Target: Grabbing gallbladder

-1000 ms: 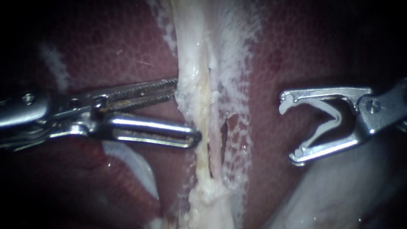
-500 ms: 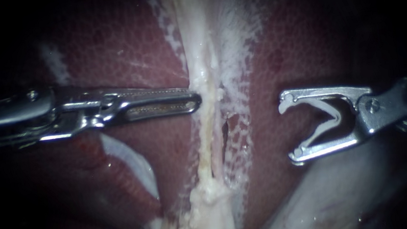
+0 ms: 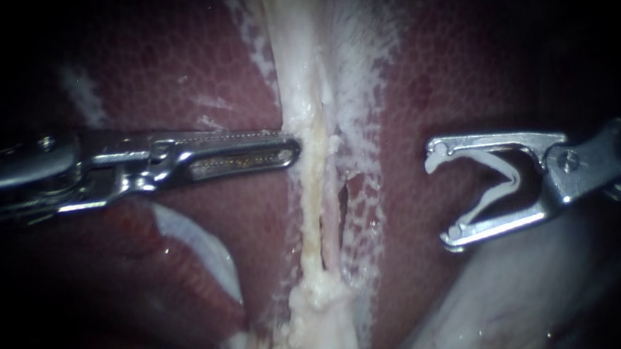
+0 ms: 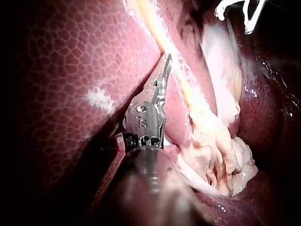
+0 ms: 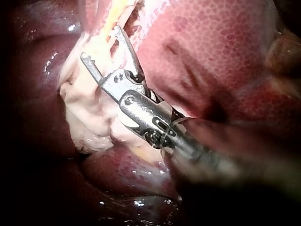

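A: Where is the gallbladder (image 3: 293, 56) to be found?

B: It is taken to be the pale band that runs down the middle of the endoscope view, with dark red liver (image 3: 167, 82) seen on either side of it. Lower down, the band is narrowed to a thin yellowish strand (image 3: 314, 204), and a lumpy pale mass (image 3: 316, 324) is seen below that.

A: How is the left instrument (image 3: 294, 153) placed?

B: It is laid level across the liver from the left, and its tip is set over the near edge of the band. Its jaws are pressed together on that edge. How much tissue is caught between them cannot be told. In the left wrist view the closed tip is seen against the same pale strand, straight ahead of the shaft.

A: And the right instrument (image 3: 440, 200)?

B: It is held over the liver on the other side of the band, and the band is not touched by it. Its jaws are spread wide, and a white clip (image 3: 512, 179) is seated between them, touched by both jaws. In the right wrist view the spread jaws are seen over lumpy pale tissue. Whether that tissue is touched cannot be told.
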Controlling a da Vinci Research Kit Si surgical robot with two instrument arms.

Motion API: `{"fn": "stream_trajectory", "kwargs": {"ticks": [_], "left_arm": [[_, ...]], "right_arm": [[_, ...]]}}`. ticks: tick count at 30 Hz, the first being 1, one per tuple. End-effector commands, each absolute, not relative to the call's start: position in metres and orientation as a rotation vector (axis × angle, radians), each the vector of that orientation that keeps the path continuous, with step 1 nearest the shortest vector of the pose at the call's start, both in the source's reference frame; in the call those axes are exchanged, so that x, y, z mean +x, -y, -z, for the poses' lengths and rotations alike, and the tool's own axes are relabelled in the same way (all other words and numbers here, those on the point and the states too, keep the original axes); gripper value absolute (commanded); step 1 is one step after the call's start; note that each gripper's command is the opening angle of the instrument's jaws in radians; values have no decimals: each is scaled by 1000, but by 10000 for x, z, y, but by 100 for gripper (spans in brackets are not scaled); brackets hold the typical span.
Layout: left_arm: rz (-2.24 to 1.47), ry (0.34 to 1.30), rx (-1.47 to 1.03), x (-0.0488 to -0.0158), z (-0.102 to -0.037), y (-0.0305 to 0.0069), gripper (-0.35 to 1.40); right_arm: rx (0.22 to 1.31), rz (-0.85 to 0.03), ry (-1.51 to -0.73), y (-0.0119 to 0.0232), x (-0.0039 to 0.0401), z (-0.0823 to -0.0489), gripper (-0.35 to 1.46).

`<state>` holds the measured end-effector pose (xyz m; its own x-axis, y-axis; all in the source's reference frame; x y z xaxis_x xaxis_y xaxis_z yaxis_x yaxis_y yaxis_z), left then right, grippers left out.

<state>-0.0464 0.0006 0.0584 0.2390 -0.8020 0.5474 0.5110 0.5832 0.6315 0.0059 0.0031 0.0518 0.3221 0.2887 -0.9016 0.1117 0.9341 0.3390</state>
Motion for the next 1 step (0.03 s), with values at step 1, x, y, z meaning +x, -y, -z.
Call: {"fn": "stream_trajectory", "kwargs": {"ticks": [1], "left_arm": [[925, 967, 353, -464, -582, -6, -35]], "right_arm": [[371, -120, -1246, -31, 59, -518, 60]]}}
